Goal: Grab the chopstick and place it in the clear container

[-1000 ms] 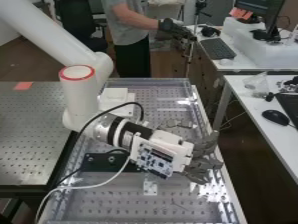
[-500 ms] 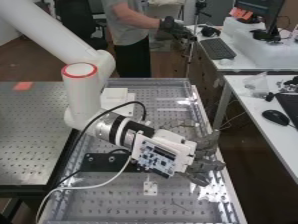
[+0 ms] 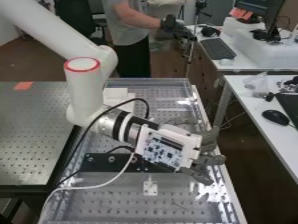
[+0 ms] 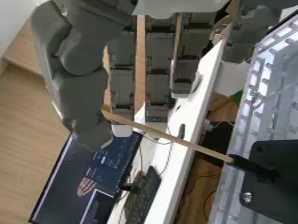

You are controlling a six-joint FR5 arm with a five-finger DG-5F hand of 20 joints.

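Nearest my wrist camera comes my thumb (image 4: 83, 95), with my fingers (image 4: 157, 75) hanging beside it, long and nearly straight. My hand (image 3: 210, 160) is open, the thumb set well apart from the fingers, and nothing is gripped in it. In the high view I have it over the right-hand side of the bench (image 3: 120, 200), with a circuit board (image 3: 163, 150) on the white housing behind it.

Just past my fingertips is the chopstick (image 4: 169, 136). One end lies near the thumb tip; whether the two touch, I can't tell. The other end sits in a black holder (image 4: 251, 167) on a dark plate (image 4: 276, 187) with a bolt in it. The bench beyond is full of small holes.

In the high view, a small metal bracket (image 3: 150, 188) stands on the bench at the near end, while a white block (image 3: 116, 94) lies towards the far end. Off to the right is a white desk (image 3: 247, 107) with a black mouse (image 3: 275, 117). Farther back, I see a keyboard (image 3: 218, 49) and a monitor (image 3: 256, 11) on another desk (image 3: 247, 63).
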